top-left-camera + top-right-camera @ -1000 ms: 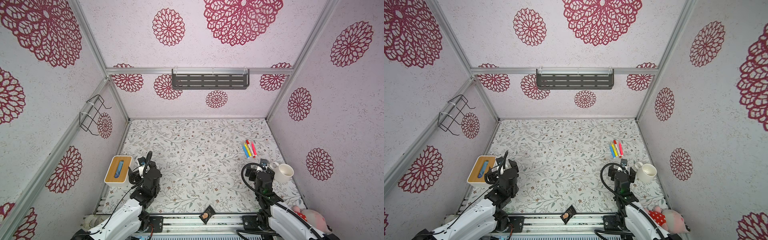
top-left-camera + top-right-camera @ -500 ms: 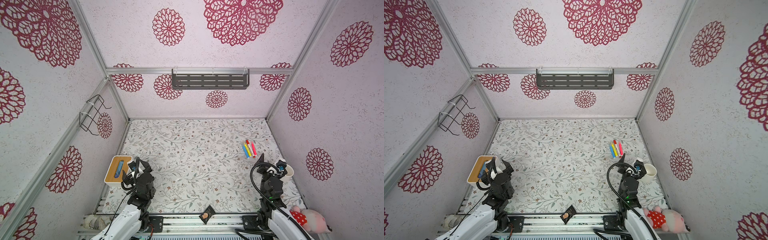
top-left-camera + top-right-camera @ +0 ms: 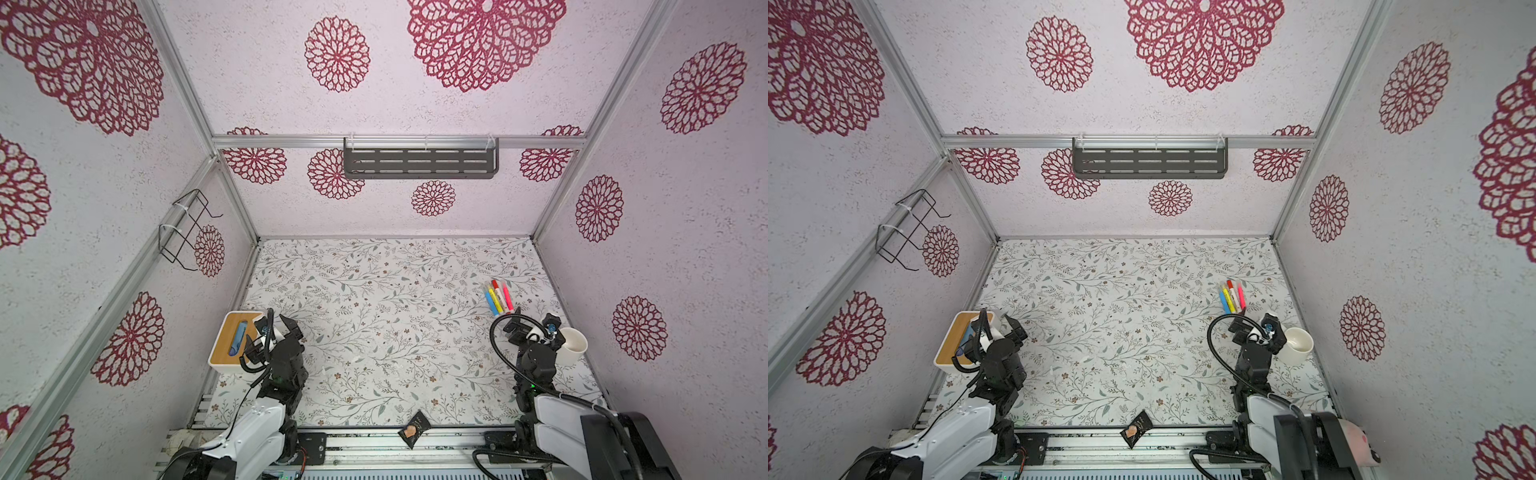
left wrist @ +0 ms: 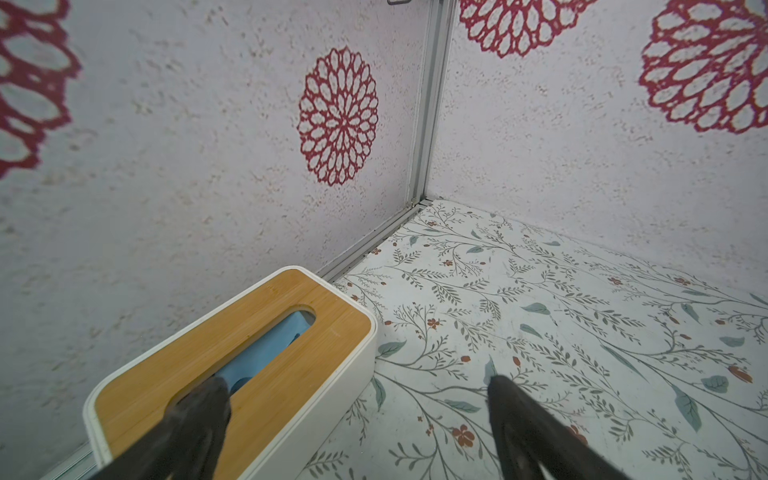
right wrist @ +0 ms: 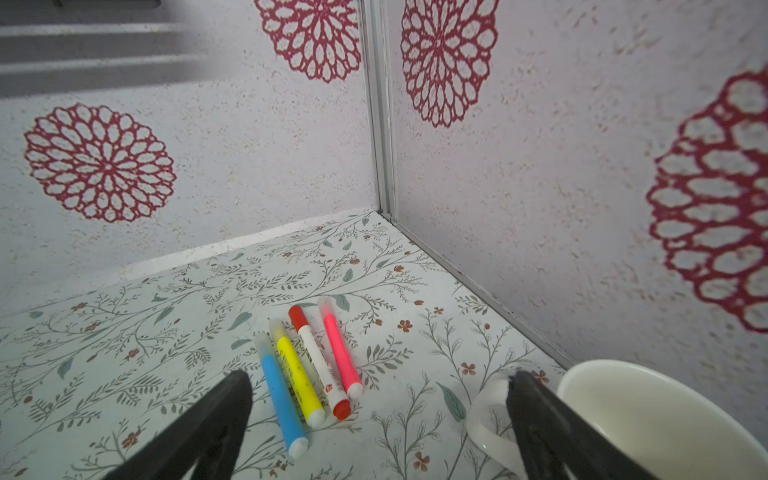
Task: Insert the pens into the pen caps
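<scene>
Several pens lie side by side at the back right of the floral table. In the right wrist view they are blue, yellow, white-barrelled with red ends and pink. The white pen's red cap is on its far end. My right gripper stands open and empty just short of the pens. My left gripper is open and empty, with one finger over the box.
A white mug stands right beside the right gripper, its handle by one finger. A wood-topped white box sits front left. A dark snack packet lies on the front rail.
Both arms changed pose near the front. The right gripper swung toward the mug, then back toward the pens. The left swung toward the box. Both stayed open. The pens have not moved.
</scene>
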